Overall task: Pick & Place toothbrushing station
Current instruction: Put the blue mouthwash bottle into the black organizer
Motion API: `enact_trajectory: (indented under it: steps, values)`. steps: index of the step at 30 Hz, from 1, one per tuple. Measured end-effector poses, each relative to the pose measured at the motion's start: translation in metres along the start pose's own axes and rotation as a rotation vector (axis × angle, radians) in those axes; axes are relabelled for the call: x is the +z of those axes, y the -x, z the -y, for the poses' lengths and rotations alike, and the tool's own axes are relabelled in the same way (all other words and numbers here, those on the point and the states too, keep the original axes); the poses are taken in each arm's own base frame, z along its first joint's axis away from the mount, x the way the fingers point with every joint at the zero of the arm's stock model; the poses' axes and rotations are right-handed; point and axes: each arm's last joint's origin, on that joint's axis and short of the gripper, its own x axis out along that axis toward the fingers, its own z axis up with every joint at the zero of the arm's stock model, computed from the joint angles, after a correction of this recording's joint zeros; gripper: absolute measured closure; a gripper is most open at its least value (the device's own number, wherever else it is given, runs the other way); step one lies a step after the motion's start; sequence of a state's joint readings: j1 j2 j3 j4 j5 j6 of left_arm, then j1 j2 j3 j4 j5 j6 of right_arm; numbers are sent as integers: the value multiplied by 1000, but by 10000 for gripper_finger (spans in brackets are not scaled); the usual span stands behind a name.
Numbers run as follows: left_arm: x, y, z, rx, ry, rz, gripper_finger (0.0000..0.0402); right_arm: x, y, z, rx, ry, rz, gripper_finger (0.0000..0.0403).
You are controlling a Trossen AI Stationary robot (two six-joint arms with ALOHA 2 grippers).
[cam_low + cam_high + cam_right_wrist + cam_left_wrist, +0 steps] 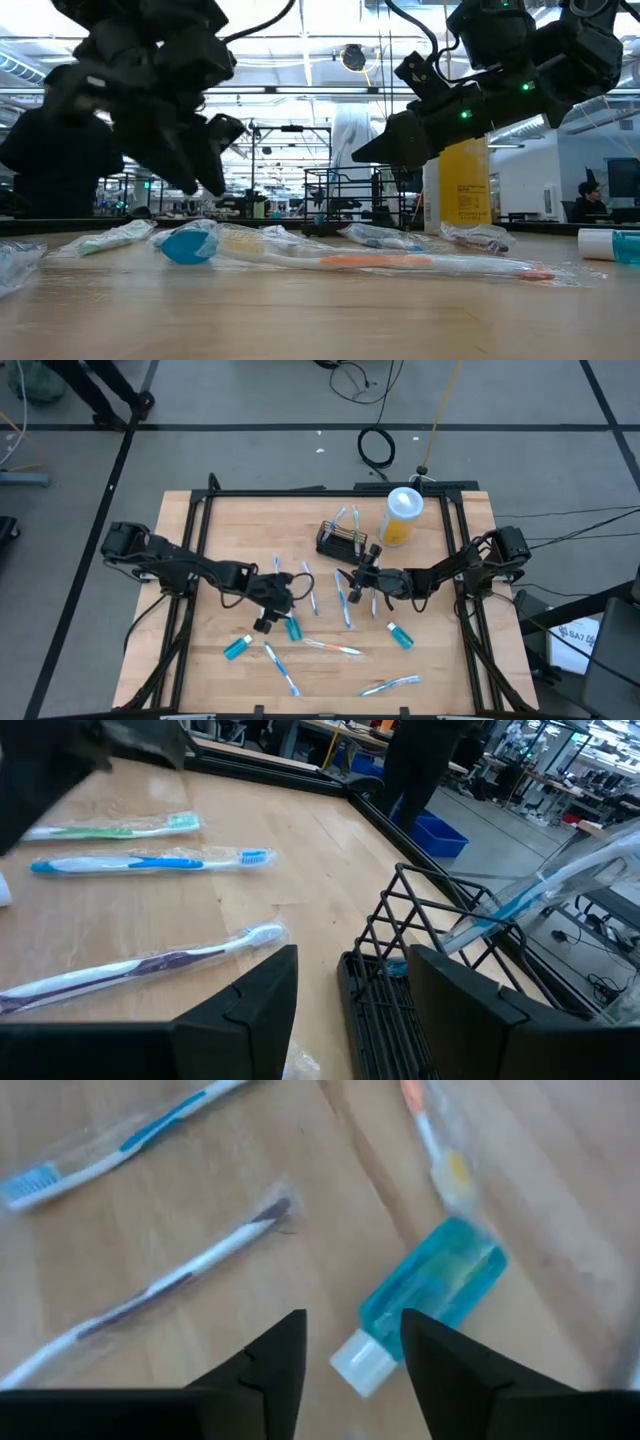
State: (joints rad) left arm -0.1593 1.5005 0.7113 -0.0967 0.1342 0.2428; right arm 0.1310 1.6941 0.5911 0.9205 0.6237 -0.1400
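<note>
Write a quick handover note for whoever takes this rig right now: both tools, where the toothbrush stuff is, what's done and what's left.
Left tool: open, empty, over the blue travel bottle with white cap at mid-table.
Right tool: open, empty, at the small black wire-mesh caddy, beside the yellow cup with white lid.
Done: at least two wrapped toothbrushes stand in the caddy.
Left: more wrapped toothbrushes and three blue bottles lie loose on the wooden table.

Table (440,660): pale matt wood planks. Basket (400,980) on it: black wire metal. Toothbrushes (150,863): glossy clear plastic wrap. Bottle (432,1295): translucent blue plastic, white cap.
</note>
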Motion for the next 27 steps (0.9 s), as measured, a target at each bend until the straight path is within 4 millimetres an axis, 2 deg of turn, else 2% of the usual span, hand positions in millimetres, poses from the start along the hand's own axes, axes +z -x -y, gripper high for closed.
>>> enact_trajectory:
  steps: [4,9,13,17,22,27]
  values:
    - [-4,-4,-2,52,-113,-47,212,-2,0,0,3,5,-14,220]
    - [-7,-4,-5,-5,-278,-54,202,-2,0,0,2,-40,-17,220]
    - [-9,-4,-8,-57,-294,-40,201,-2,0,0,2,-42,-17,220]
    - [-14,-16,-9,-96,-291,-54,201,-2,0,0,3,-43,-15,220]
    - [-21,-30,-9,-124,-358,-88,201,-3,0,0,4,-46,-23,220]
    - [-21,-31,-9,-133,-438,-78,201,-3,0,0,4,-55,-28,220]
